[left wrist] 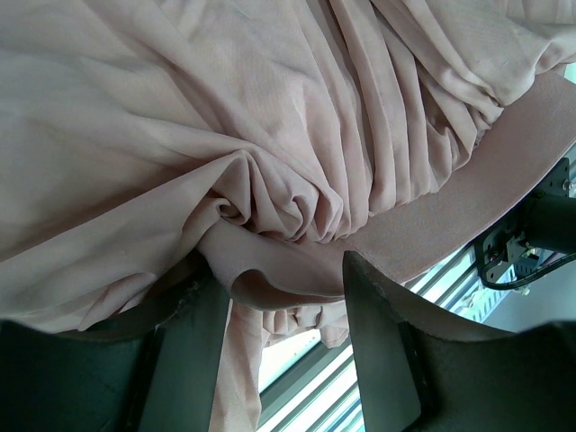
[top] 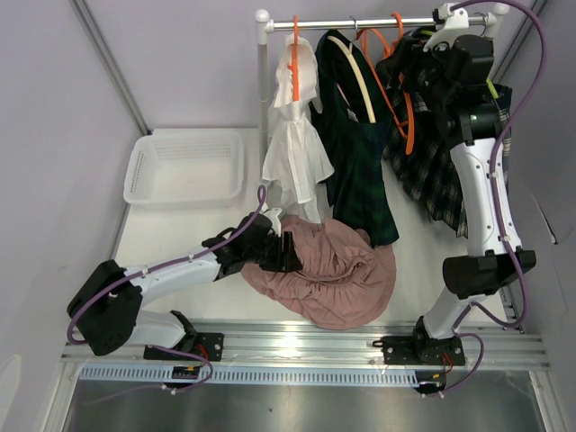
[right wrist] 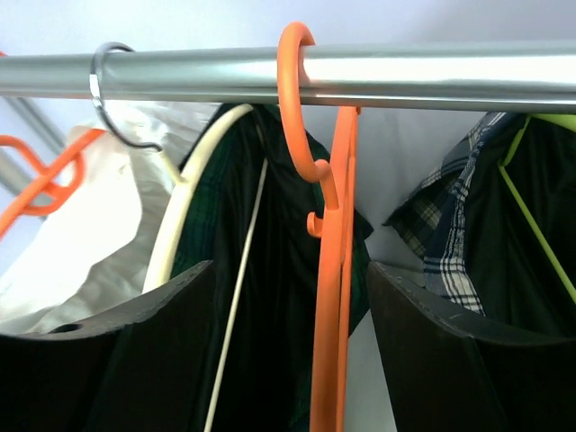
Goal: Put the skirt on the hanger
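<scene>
The pink skirt (top: 342, 279) lies crumpled on the table at the front centre. My left gripper (top: 288, 252) is low at the skirt's left edge, open. In the left wrist view a fold of the skirt (left wrist: 270, 162) hangs between the spread fingers of my left gripper (left wrist: 283, 351). An empty orange hanger (top: 405, 108) hangs on the rail (top: 378, 22). My right gripper (top: 400, 65) is up at the rail, open. In the right wrist view the orange hanger (right wrist: 328, 297) hangs between the fingers of my right gripper (right wrist: 292, 360), untouched.
A white garment (top: 292, 144), a dark green garment (top: 355, 171) on a cream hanger (right wrist: 193, 207) and a plaid garment (top: 436, 171) hang on the rail. A white basket (top: 184, 166) stands at the back left. Another orange hanger (right wrist: 45, 175) hangs at the left.
</scene>
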You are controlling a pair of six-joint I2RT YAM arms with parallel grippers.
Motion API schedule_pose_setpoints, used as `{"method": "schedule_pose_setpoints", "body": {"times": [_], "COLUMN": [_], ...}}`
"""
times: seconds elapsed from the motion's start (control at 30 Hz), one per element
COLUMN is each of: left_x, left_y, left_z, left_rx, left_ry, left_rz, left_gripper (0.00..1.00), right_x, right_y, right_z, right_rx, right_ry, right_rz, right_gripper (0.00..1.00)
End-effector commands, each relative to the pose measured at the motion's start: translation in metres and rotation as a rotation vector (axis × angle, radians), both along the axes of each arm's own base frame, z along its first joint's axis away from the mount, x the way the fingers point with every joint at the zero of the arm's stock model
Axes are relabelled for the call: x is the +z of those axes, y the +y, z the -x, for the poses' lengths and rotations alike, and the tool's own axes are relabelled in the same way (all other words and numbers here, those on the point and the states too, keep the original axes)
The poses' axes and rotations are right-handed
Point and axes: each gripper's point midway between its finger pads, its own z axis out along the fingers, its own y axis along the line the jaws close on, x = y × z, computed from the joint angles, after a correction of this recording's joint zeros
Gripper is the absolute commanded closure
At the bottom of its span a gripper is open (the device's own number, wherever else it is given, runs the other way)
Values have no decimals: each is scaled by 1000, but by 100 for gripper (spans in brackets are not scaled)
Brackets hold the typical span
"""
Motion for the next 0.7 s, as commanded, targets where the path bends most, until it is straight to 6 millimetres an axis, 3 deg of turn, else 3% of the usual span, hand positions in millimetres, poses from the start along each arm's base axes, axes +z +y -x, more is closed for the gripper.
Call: {"method": "schedule_pose_setpoints", "body": {"times": [0.0,0.37,0.67], "left_x": [17,21,21], "left_y": [-6,-4,-3], "left_z": [-10,-9,-8], "left_rx": [-6,-3,-3], "left_ry": [-60,-68,-70], "left_rz": [45,50,49], "left_gripper": [43,43,43], "right_x": [10,-12,-14], "right_y": [-6,-8,-14], "right_z": [-8,-17,-16], "right_rx": [-99,-174,-196], "right_ry": [-48,-6,-2], "right_rz": [101,180,183], "right_gripper": [28,37,45]}}
